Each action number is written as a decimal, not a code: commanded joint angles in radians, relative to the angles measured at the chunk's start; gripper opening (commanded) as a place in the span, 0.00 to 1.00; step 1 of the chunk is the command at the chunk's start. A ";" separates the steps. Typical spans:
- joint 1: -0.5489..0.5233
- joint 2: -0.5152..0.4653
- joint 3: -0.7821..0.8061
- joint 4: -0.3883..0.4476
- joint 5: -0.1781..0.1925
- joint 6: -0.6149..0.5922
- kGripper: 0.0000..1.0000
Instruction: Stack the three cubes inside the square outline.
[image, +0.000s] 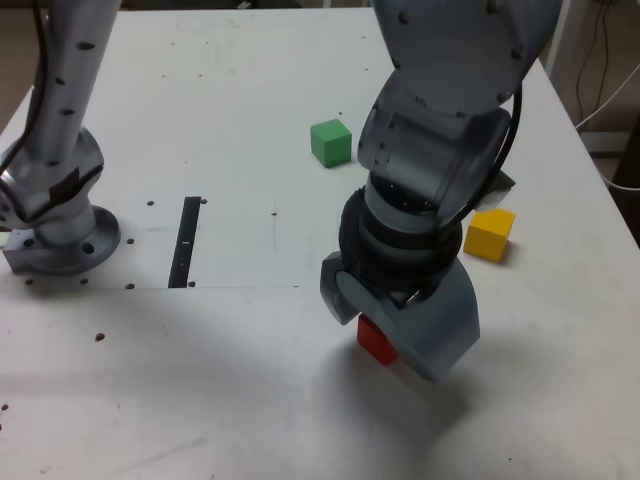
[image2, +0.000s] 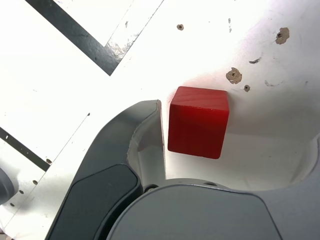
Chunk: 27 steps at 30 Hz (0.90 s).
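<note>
Right now gripper w/ jaws spread wide straddles red cube, cube btwn them, one jaw just beside it

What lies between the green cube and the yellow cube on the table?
In the exterior view, the arm's wrist section covers most of the stretch between the green cube and the yellow cube.

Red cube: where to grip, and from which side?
Grip the red cube on two opposite flat side faces, coming from above. It sits flat on the table with nothing beside it, and the open gripper already straddles it.
</note>
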<state>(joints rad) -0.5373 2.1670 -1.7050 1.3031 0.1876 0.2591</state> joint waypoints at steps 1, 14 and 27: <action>0.004 0.005 0.008 -0.010 -0.003 0.002 0.99; 0.007 0.036 0.017 -0.019 -0.020 -0.001 0.85; 0.005 0.037 0.015 0.010 0.003 -0.047 0.44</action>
<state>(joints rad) -0.5328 2.1998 -1.6838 1.3089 0.1869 0.2147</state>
